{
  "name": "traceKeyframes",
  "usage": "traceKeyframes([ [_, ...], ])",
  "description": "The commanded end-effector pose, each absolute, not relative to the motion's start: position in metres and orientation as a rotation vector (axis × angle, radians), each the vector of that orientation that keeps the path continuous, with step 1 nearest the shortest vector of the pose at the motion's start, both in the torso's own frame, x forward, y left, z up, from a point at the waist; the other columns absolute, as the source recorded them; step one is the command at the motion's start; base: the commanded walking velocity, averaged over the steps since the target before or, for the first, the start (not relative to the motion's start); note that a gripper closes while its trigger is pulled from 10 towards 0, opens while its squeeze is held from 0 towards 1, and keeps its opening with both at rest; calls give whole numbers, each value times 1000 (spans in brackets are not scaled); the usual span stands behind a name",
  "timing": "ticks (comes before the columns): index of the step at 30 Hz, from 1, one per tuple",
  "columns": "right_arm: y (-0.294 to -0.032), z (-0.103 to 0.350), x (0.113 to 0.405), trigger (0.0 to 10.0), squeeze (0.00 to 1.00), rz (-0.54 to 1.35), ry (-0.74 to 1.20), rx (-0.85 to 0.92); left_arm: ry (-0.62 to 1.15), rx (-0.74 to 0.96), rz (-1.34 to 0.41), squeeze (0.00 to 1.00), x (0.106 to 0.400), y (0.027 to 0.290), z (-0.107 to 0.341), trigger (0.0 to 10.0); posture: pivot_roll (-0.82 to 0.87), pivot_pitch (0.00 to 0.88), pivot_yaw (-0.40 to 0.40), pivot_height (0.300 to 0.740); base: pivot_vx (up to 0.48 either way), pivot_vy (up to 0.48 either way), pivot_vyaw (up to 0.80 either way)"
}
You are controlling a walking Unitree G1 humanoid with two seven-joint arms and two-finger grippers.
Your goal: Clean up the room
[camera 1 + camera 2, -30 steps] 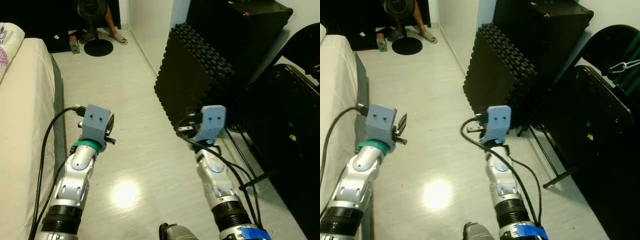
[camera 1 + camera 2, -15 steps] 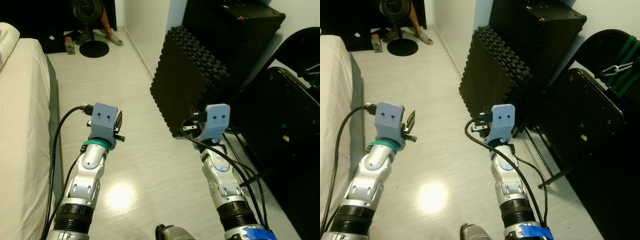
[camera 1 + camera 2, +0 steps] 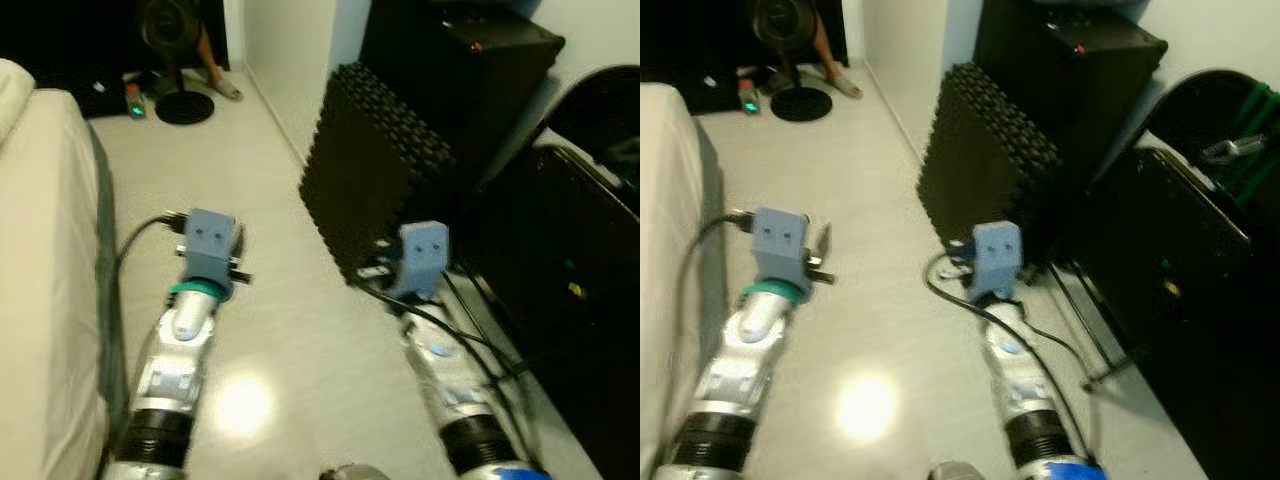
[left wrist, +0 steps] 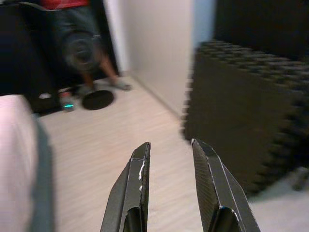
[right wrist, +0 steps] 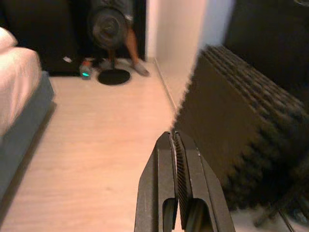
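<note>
Blur worries me — walking with left gripper (image 4: 169, 150) parted and empty, right gripper (image 5: 175, 145) closed on nothing — I could clip the foam mats (image 3: 375, 170).

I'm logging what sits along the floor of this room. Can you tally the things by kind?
Stack of black foam mats: 1
Standing fan: 1
Bed: 1
Black folding chair: 1
Small bottle: 1
Total: 5

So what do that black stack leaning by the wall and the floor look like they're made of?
The black stack of toothed-edge mats looks like matte foam: interlocking puzzle edges, no shine. The pale plank floor looks like glossy laminate or vinyl, since it mirrors a light spot; which one is unclear.
</note>
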State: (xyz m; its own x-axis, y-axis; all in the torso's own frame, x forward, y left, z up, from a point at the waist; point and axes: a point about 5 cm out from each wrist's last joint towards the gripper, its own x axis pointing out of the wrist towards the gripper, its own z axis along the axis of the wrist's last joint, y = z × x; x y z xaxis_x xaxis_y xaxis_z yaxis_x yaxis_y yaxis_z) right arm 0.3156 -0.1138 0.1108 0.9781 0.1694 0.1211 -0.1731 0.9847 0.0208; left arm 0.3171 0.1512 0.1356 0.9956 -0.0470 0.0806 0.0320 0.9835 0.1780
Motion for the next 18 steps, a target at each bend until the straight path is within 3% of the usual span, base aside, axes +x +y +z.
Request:
traceKeyframes([
  [1,-108,105,313,10000,0,190,-96,41,-57,173,-28,0,314,154,129,10000,-46,23,-18,740,341,0,0],
  [18,-111,103,313,10000,0,184,-86,37,-55,174,-27,0,314,154,128,10000,-47,21,-17,740,328,0,0],
])
